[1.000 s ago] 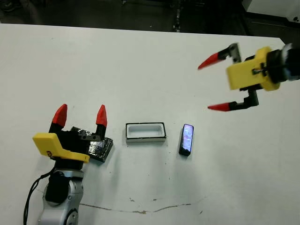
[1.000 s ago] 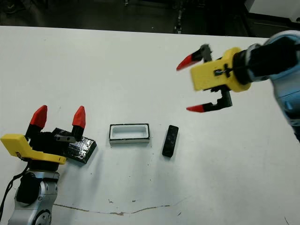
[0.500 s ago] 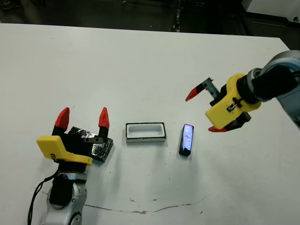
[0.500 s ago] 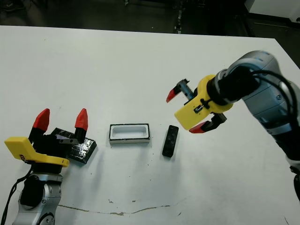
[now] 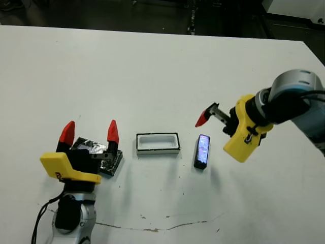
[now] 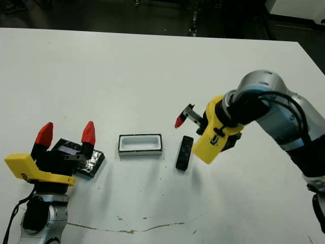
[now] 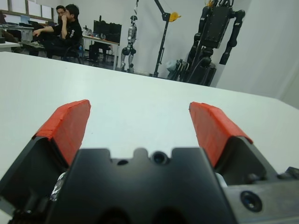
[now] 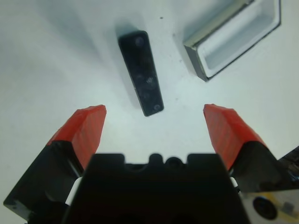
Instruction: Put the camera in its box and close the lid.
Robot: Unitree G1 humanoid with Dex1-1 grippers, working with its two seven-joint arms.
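No readable text, label, brand, number or sign in any view. Small black mark on yellow housing of left claw (image 5: pixel 89 137): too small to read.

Left pincer (image 5: pixel 89 136): low at near-left of view, red fingertips (image 7: pixel 67 127) pointing up, spread apart, nothing between them. Right pincer (image 8: pixel 156 130): arm bent in from the right, wrist angled down toward the desk, fingers wide apart, empty.

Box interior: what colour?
White lining inside the box, with a dark rim and white outer walls. It shows best in the left eye view.
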